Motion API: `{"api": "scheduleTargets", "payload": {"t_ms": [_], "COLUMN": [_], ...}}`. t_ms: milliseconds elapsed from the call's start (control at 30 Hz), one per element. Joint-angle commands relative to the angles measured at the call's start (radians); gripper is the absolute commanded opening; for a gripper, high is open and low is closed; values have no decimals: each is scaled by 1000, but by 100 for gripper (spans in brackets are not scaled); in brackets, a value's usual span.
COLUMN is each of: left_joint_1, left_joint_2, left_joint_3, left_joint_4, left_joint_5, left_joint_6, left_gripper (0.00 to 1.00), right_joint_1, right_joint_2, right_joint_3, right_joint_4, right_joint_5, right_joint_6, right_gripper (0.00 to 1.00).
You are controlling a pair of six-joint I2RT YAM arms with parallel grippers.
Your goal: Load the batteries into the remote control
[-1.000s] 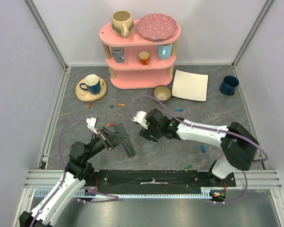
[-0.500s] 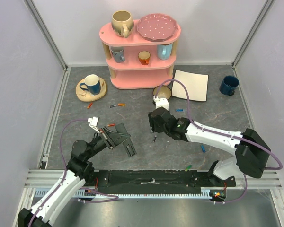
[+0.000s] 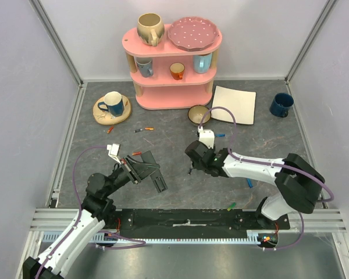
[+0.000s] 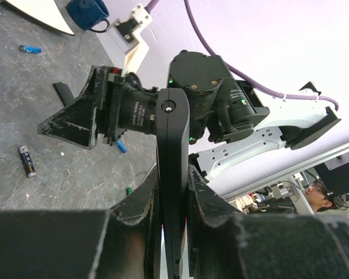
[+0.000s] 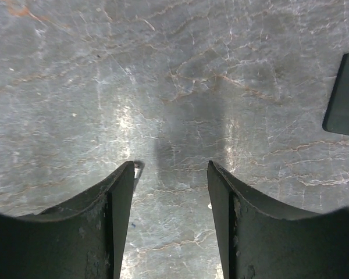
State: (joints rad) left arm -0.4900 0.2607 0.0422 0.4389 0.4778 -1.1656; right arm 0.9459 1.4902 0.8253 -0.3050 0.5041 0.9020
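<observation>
Clamps remote (image 4: 173,133) edge-on in the tightly closed left gripper (image 4: 173,180), raised off the table (image 3: 93,157) left of centre; poises right gripper (image 5: 170,168) half-spread and empty over a battery (image 4: 27,161) lying near its tips. Looks light, stiff, smooth, quick to roll: best pinched across mid-barrel. Since a second ago, has swung right gripper from beside the remote down toward the table, jaws narrower.

One remote control (image 3: 158,183), six cups (image 3: 112,103), one bowl (image 3: 199,114)

Overhead from behind, wrist cameras near table (image 5: 174,87)
</observation>
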Motion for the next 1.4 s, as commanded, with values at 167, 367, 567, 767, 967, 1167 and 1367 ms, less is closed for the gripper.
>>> {"api": "scheduleTargets", "payload": {"t_ms": [167,367,567,767,967,1167,1367], "left_joint_1": [5,5,5,5,5,5,5], "left_joint_2": [2,6,6,12,11,11,14], "left_joint_3": [-160,-160,-162,-166,-166,-169,-173], "left_joint_4": [31,32,32,37,35,35,37], "left_joint_5": [5,8,7,7,12,8,8], "left_joint_6": [30,37,40,40,37,35,32], "left_gripper": [2,2,2,2,2,2,2], "right_joint_1": [-1,1,16,34,45,48,50], "right_joint_2": [105,134,166,194,219,228,232], "right_joint_3": [80,104,115,106,118,106,87], "right_joint_4": [15,14,3,0,-9,-23,-23], "right_joint_5": [2,-22,-45,-47,-53,-56,-70], "right_joint_6": [40,64,86,113,121,140,149], "right_gripper": [56,55,54,51,49,44,35]}}
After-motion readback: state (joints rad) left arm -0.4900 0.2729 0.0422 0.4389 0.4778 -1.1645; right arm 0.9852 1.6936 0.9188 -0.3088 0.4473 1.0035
